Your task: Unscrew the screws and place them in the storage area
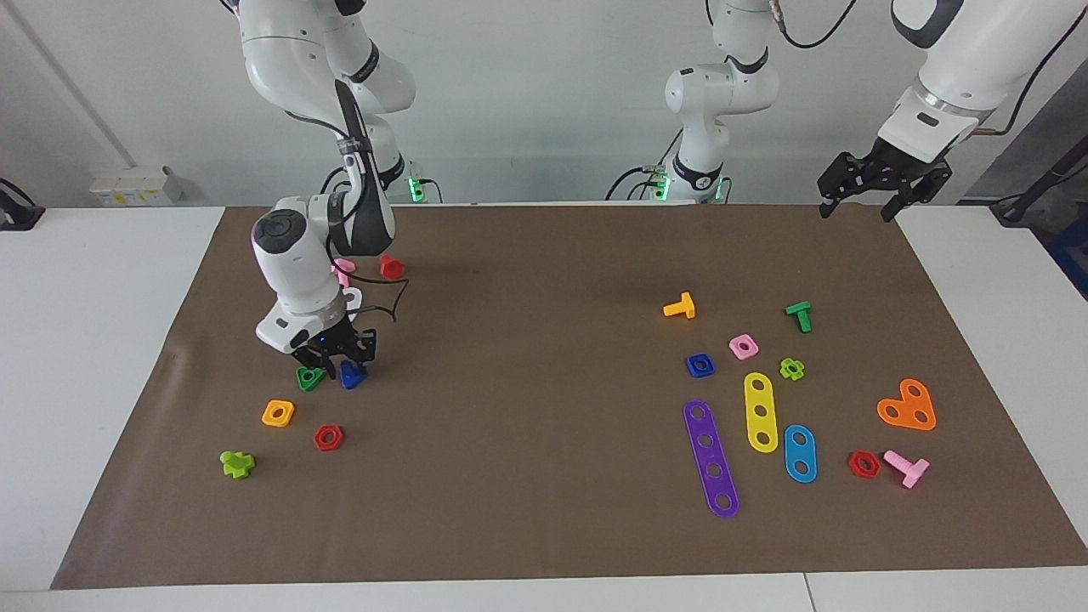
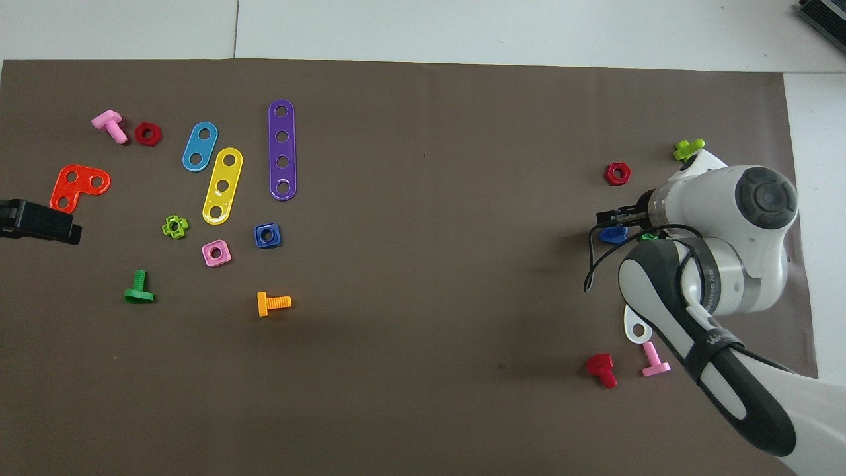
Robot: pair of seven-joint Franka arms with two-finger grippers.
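Release of the blue bolt (image 1: 352, 375) comes first: we see the right gripper (image 1: 337, 357) low over it beside the green nut (image 1: 309, 378), at the right arm's end of the mat (image 1: 544, 527); its jaws are well open and still opening. We advise lifting straight up so the bolt stays put. Its blue nut (image 1: 699, 365) lies among the strips. The left gripper (image 1: 884, 183) waits raised, jaws spread. No legible writing.
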